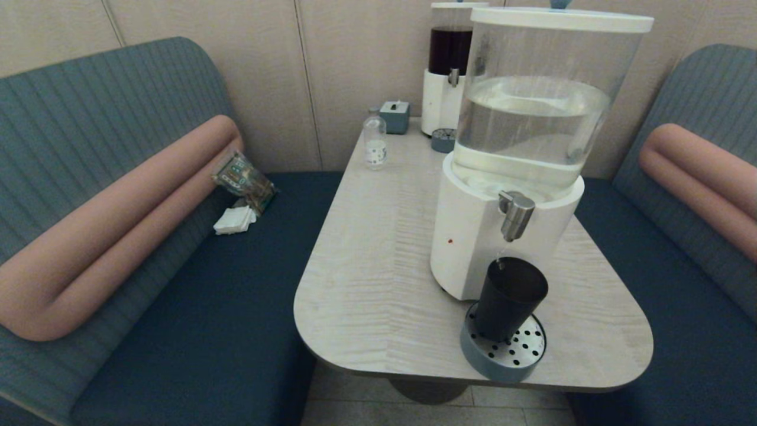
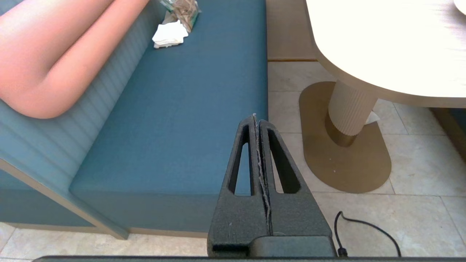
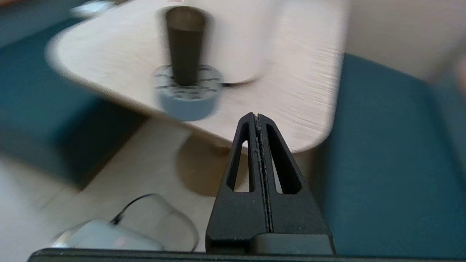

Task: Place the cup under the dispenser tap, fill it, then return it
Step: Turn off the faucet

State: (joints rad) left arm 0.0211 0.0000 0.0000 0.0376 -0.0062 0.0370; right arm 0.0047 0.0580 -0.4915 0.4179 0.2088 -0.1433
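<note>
Your cup [image 1: 510, 299] is standing on the drip tray [image 1: 502, 358] beneath the tap [image 1: 516, 214]. Both grippers, left [image 2: 257, 120] and right [image 3: 257, 118], are hanging pressed together.

The room is a booth w/ light wood-grain wall panels [image 1: 355, 59] behind. A pale tabletop [image 1: 378, 260] w/ rounded corners stands in the middle, on a ribbed column [image 2: 351, 109] and an oval bronze-coloured base plate [image 2: 346, 163]. On the left is a bench w/ dark blue seat [image 1: 195, 319], ribbed grey-blue backrest [image 1: 100, 112] and a long pink bolster [image 1: 112, 231]; on the right a similar bench [image 1: 698, 296] w/ its own pink bolster [image 1: 704, 177]. The floor has beige stone tiles [image 2: 418, 160]. A black cable [image 2: 367, 229] lies on the tiles.
</note>
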